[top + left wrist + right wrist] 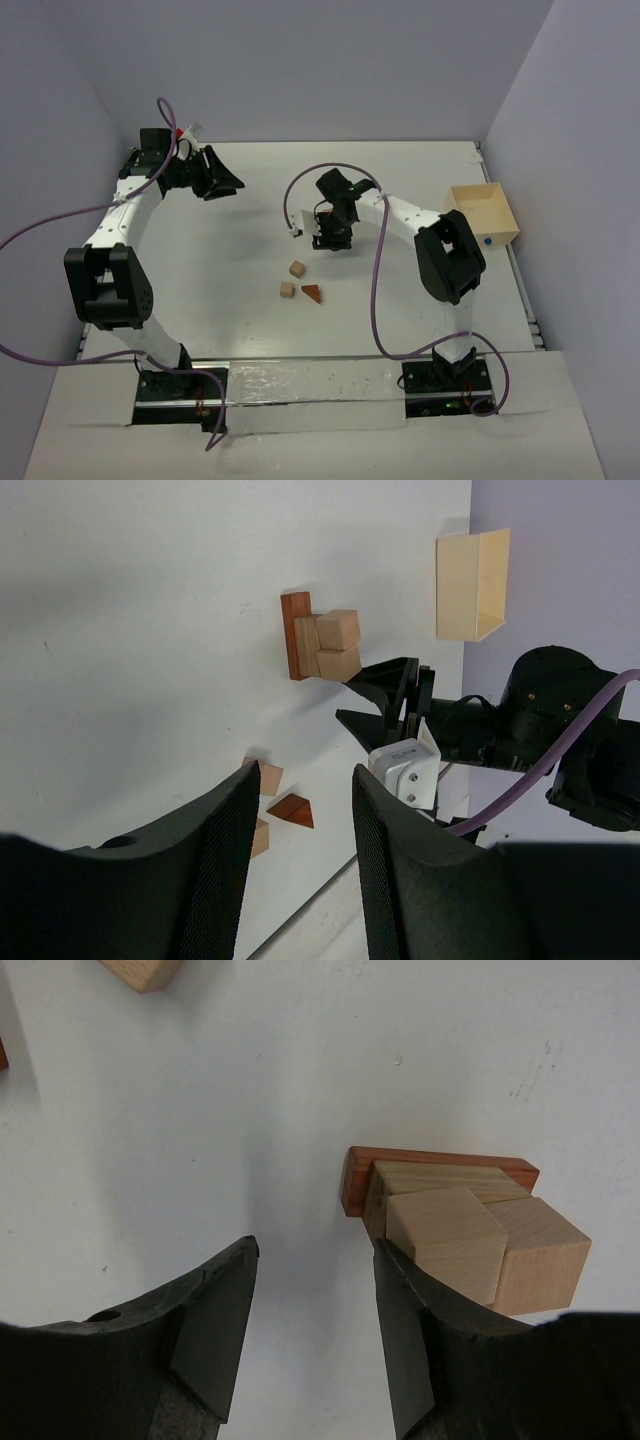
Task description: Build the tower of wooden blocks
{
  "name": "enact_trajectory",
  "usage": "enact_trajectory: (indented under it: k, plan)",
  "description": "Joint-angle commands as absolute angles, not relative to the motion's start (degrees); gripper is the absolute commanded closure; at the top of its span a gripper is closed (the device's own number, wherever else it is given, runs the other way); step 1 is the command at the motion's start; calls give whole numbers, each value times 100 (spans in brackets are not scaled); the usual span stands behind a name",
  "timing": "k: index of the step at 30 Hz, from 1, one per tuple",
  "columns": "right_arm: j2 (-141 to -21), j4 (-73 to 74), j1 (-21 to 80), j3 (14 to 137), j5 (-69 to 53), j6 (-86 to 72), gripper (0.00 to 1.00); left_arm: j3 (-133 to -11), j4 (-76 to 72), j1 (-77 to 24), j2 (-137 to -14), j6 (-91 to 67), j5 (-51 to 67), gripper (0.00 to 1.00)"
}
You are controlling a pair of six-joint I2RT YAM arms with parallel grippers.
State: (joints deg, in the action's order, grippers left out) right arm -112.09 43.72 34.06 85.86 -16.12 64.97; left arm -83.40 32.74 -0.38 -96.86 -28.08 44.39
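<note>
Right gripper stands part open, empty, with the tower just beside it at 12 o'clock. Loose blocks lie at its 7 o'clock. Left gripper, part open and empty, hangs at the table's 10 o'clock.

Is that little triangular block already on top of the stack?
No, the triangular block lies on the table beside a loose cube, apart from the stack.

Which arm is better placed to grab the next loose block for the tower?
Right. The right gripper, open, hangs beside the tower, just behind the loose tan cubes and wedge. The left gripper sits far off at the table's back left.
</note>
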Motion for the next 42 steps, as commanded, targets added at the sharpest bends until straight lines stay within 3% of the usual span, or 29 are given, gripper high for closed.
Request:
enact_trajectory:
  k: [1, 10, 18, 22, 27, 29, 34, 42]
  plan:
    - [-11203, 4356, 3357, 8780, -1682, 6477, 42, -8367, 3032, -9, -9677, -2835, 4579, 51]
    - [-11215, 4373, 3362, 8798, -1696, 6469, 35, -8367, 3023, -9, -9694, -2843, 4588, 51]
    - [-11020, 4553, 3375, 8696, -1880, 6592, 37, -8328, 3010, -9, -9655, -2830, 4583, 53]
    - [-10395, 4689, 3467, 8379, -2074, 6571, 42, -8244, 2955, -9, -9592, -2851, 4508, 64]
    - [-9420, 4646, 3551, 7733, -2369, 6328, 53, -8279, 3050, -114, -9637, -2779, 4169, 96]
    - [-9128, 4557, 3551, 7564, -2446, 6107, 55, -8279, 3101, -315, -9667, -2739, 4013, 100]
    - [-8442, 3915, 3397, 7030, -2672, 4586, 63, -8471, 3341, -1057, -10013, -2670, 3184, 100]
    - [-8137, 2182, 2392, 6219, -3271, 1516, 61, -9315, 3778, -1887, -11186, -2789, 2253, 100]
